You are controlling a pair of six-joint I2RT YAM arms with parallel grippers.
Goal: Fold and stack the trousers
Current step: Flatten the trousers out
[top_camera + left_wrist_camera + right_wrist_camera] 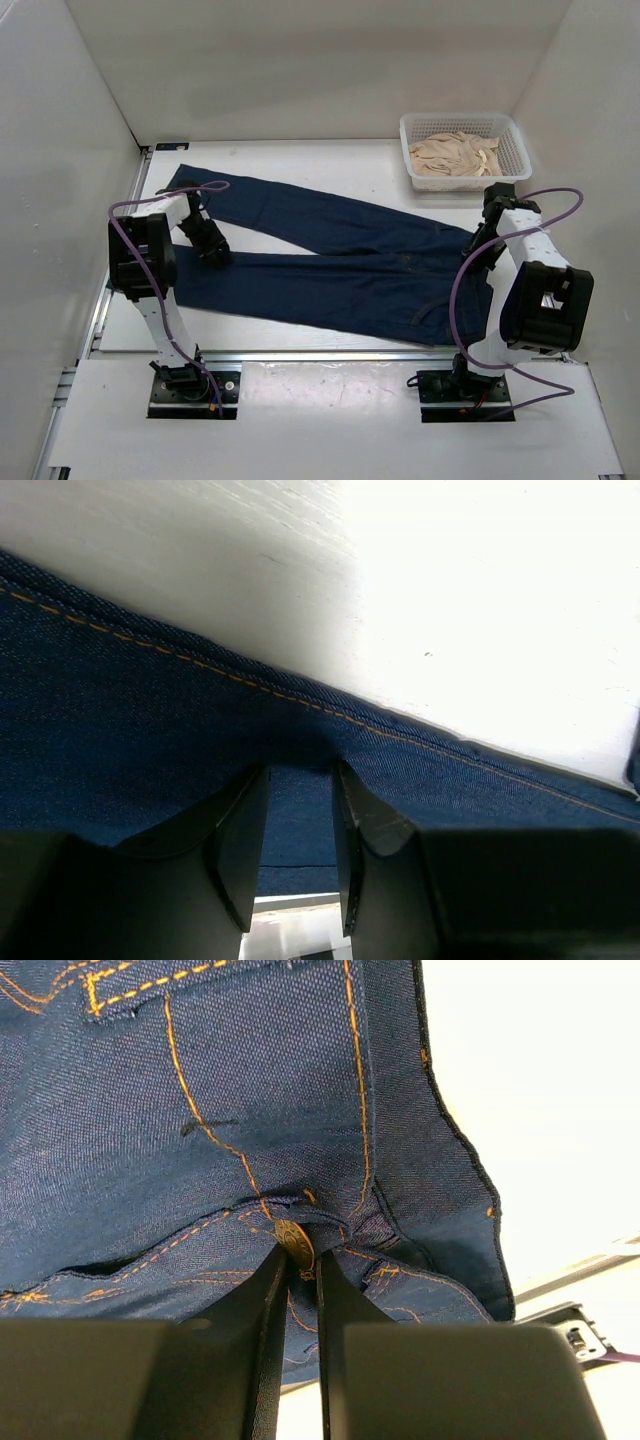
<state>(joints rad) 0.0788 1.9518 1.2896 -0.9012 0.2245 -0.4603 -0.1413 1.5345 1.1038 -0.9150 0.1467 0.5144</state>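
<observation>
- From the top camera, the trousers (330, 270) lie flat across the white table (300, 160), with the legs running to the left and the waist to the right
- The two legs part in a narrow V toward the left end, and the upper leg reaches up to the far left corner
- The left gripper (212, 245) is down on the legs near their left end, where the two legs lie spread apart
- The right gripper (478, 250) is down at the waist end, on the right edge of the denim
- A white basket (460, 118) stands at the far right corner, well apart from the jeans, with beige cloth (455, 155) inside
- In the left wrist view, the left gripper (300, 770) is part open and holds nothing, with its two dark fingers down at the denim
- An orange seam (250, 680) runs slantwise along the denim's edge, with bare table (450, 600) beyond it
- In the right wrist view, the right gripper (300, 1260) is nearly closed, pinching the denim of the trousers (250, 1080) just below a brass rivet (293, 1240)
- Orange pocket stitching shows above, and the table (560, 1110) shows bright to the right of the denim
</observation>
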